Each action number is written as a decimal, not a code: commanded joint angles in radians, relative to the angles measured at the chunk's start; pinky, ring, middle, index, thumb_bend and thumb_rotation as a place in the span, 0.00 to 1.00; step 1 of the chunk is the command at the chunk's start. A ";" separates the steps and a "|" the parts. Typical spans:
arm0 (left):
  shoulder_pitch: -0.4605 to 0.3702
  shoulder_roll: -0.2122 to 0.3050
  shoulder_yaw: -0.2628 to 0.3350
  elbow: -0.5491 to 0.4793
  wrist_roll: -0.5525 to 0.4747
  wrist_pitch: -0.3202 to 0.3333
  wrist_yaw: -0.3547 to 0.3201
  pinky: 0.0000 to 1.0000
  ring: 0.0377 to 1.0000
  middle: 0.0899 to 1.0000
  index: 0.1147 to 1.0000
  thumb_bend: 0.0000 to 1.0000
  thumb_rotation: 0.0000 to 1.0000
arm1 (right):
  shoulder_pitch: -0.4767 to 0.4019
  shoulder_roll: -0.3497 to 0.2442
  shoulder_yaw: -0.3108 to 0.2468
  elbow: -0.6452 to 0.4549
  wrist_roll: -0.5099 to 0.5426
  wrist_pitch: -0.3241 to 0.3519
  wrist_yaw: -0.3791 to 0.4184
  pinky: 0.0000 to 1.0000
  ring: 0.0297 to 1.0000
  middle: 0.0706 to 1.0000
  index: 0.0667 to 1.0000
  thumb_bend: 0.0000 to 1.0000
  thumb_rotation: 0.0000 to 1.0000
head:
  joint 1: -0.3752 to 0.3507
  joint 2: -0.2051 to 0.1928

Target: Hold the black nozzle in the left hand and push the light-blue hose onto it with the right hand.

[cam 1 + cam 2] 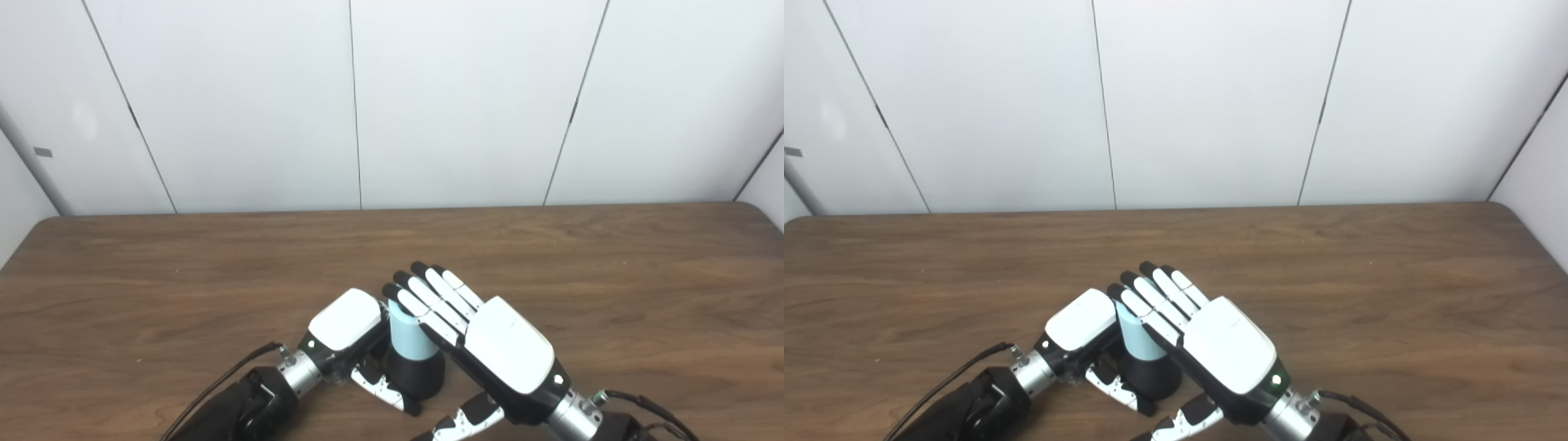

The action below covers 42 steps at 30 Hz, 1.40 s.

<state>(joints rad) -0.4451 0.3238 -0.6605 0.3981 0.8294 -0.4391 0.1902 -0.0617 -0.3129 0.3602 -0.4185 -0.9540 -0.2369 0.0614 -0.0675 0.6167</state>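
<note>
While left robot hand (349,334) grips nozzle (416,370), hose (409,334) upright; right robot hand (490,343) flat, empty.

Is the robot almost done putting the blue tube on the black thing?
Nearly. The light-blue hose already stands upright in the black nozzle. The left hand wraps the nozzle, and the right hand lies flat over the hose top, fingers straight. How deep it sits is hidden; maybe a last push remains.
</note>
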 commanded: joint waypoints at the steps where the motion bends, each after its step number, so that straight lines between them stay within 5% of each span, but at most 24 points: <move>1: 0.139 -0.012 -0.099 0.117 0.055 0.014 -0.114 0.14 0.15 0.18 0.41 0.52 0.04 | -0.010 0.008 -0.006 -0.001 -0.022 0.026 0.055 0.96 1.00 1.00 1.00 0.84 0.77 | -0.002 0.001; 6: 0.140 -0.011 -0.098 0.116 0.053 0.018 -0.119 0.15 0.16 0.19 0.41 0.52 0.04 | -0.011 0.030 -0.025 0.000 -0.024 0.048 0.082 0.97 1.00 1.00 1.00 0.84 0.81 | 0.000 0.001; 12: 0.138 -0.012 -0.100 0.115 0.056 0.022 -0.123 0.18 0.19 0.22 0.42 0.52 0.04 | -0.002 0.065 -0.072 0.003 0.026 0.041 0.022 1.00 1.00 1.00 1.00 0.86 0.81 | 0.000 -0.001; 16: 0.140 -0.014 -0.096 0.116 0.053 0.024 -0.118 0.17 0.18 0.20 0.42 0.52 0.04 | 0.026 0.088 -0.121 0.041 0.069 -0.039 -0.127 0.97 1.00 1.00 1.00 0.82 0.77 | 0.000 -0.001; 20: 0.148 -0.016 -0.070 0.118 0.020 0.022 -0.104 0.13 0.14 0.17 0.42 0.52 0.04 | 0.048 0.095 -0.142 0.086 0.081 -0.121 -0.240 0.90 0.94 0.94 0.90 0.76 0.75 | 0.000 0.002; 27: 0.145 -0.006 0.009 0.122 -0.005 0.058 -0.067 0.15 0.16 0.20 0.42 0.52 0.04 | 0.090 0.098 -0.151 0.120 0.079 -0.188 -0.334 0.76 0.85 0.85 0.80 0.70 0.69 | 0.000 0.005; 34: 0.138 -0.013 0.052 0.146 0.003 0.064 -0.064 0.14 0.16 0.21 0.42 0.52 0.04 | 0.091 0.103 -0.167 0.150 0.094 -0.218 -0.400 0.74 0.82 0.83 0.78 0.68 0.67 | 0.004 0.002; 42: 0.141 -0.017 0.088 0.144 -0.003 0.071 -0.071 0.15 0.17 0.21 0.42 0.52 0.04 | 0.107 0.135 -0.227 0.221 0.428 -0.178 -0.319 0.81 0.90 0.93 0.91 0.75 0.75 | 0.006 0.001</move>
<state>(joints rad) -0.4286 0.2945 -0.5541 0.4173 0.8224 -0.4371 0.1455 0.0582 -0.1814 0.1493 -0.1969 -0.5953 -0.4026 -0.2607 -0.0613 0.6167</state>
